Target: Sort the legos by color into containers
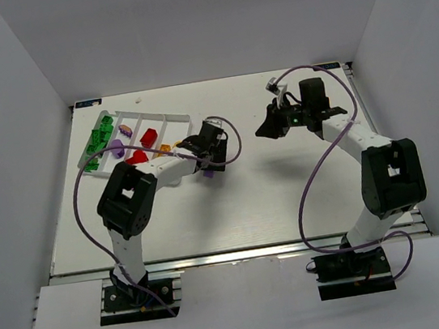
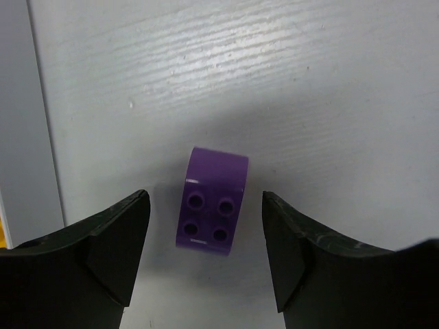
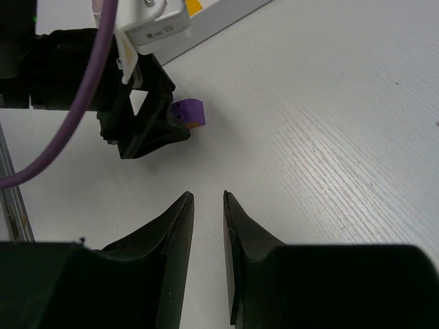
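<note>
A purple lego (image 2: 211, 203) lies on the table with its four studs facing the left wrist camera. My left gripper (image 2: 204, 200) is open around it, and both fingers stand clear of its sides. The top view shows that gripper (image 1: 208, 168) just right of the white tray (image 1: 152, 118), over the purple lego (image 1: 209, 175). The tray's containers hold green legos (image 1: 100, 140), purple legos (image 1: 118, 149), red legos (image 1: 149, 137) and an orange one (image 1: 164, 149). My right gripper (image 3: 206, 195) hovers over bare table with its jaws narrowly open and nothing between them. Ahead of it is the purple lego (image 3: 188, 113).
In the right wrist view the left arm's black fingers (image 3: 147, 120) and its purple cable (image 3: 75, 130) fill the upper left. A corner of the tray (image 3: 219, 17) shows at the top there. White walls close in the table on three sides.
</note>
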You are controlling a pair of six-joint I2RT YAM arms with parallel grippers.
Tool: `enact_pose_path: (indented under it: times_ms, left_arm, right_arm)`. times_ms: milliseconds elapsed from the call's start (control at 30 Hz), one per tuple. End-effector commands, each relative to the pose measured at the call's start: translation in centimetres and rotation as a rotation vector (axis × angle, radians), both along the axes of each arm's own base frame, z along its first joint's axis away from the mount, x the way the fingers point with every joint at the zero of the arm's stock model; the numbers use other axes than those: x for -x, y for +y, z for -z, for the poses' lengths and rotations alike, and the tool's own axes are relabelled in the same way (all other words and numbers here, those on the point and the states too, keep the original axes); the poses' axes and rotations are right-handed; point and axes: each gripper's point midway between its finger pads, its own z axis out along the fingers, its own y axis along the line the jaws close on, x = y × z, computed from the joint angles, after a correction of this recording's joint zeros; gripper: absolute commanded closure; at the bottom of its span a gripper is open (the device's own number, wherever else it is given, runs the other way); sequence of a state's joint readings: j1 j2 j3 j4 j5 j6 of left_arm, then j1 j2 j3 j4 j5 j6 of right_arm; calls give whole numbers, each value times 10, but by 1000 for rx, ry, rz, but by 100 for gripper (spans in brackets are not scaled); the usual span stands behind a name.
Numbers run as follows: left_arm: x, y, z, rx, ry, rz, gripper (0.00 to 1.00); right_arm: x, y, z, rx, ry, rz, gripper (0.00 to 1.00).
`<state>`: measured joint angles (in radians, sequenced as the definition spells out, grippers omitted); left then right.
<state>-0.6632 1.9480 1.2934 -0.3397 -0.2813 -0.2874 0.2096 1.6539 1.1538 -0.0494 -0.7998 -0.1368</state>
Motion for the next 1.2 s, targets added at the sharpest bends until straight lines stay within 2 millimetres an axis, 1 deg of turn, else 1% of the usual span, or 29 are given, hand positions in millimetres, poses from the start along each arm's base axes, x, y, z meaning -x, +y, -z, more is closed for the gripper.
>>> enact_pose_path:
  times_ms: [0,100,133,233,300,367,433,467,500,567,600,633,700,733,767,833,867,933,967,1000,1033,1067,1133,1167]
  left_arm:
    - [-17,-6,-17,-34,-43,18,25]
    - [-14,-11,-8,-23,-15,34,30]
    - [-12,-12,-6,-17,-7,40,34]
    - [-8,-11,-2,-9,4,41,41]
    - [-6,-10,-3,-5,5,41,44]
    - [-3,-8,-2,-7,10,41,50]
    - [-4,-9,-8,1,1,40,55]
    - [-5,-10,-12,10,-7,39,62]
    - [-6,-11,-18,21,-14,33,66]
    - [-12,-12,-41,47,-53,16,75]
    - [-14,-11,-51,62,-70,4,76]
    - [-17,-9,-71,91,-108,-10,76]
    - [-24,3,-91,130,-139,-53,76]
    - [-26,10,-111,162,-174,-68,76]
    - [-33,27,-120,172,-191,-106,77]
    - [-35,47,-128,189,-199,-139,77]
    - [-42,72,-139,200,-222,-186,77]
    - [-41,98,-132,192,-201,-218,77]
    - [-46,125,-132,188,-201,-269,78]
    - [-45,138,-131,177,-196,-284,78]
    - [-44,151,-125,168,-184,-305,78]
    - [-48,174,-124,161,-188,-349,78]
    - [-51,196,-120,138,-179,-377,78]
    - [-54,215,-119,126,-181,-411,78]
  right_arm:
    - [-1,-1,-16,-34,-32,-7,70]
    - [-1,-3,-16,-36,-31,-1,70]
    - [-2,-4,-17,-37,-33,3,70]
    - [-2,-5,-16,-41,-23,9,70]
    - [-3,-6,-17,-42,-24,13,70]
    - [-4,-6,-17,-42,-23,15,70]
    - [-3,-6,-19,-45,-27,13,70]
    - [-3,-6,-19,-44,-30,12,70]
    - [-3,-6,-20,-45,-32,8,70]
    - [-1,-7,-23,-39,-52,2,72]
    - [0,-7,-25,-36,-67,-2,73]
    - [2,-7,-25,-33,-72,-6,74]
    - [5,-8,-28,-26,-101,-23,80]
    - [6,-8,-28,-24,-106,-25,84]
    - [8,-9,-27,-22,-107,-30,93]
    - [11,-8,-27,-23,-110,-40,98]
    - [13,-8,-24,-24,-103,-43,99]
    - [16,-6,-23,-27,-101,-55,100]
    - [17,-5,-23,-29,-98,-57,100]
    - [18,-5,-22,-30,-97,-63,100]
    - [20,-3,-21,-27,-97,-72,100]
    - [21,-3,-20,-24,-101,-76,100]
    - [24,-1,-18,-13,-108,-92,100]
    - [26,-1,-16,-10,-103,-96,99]
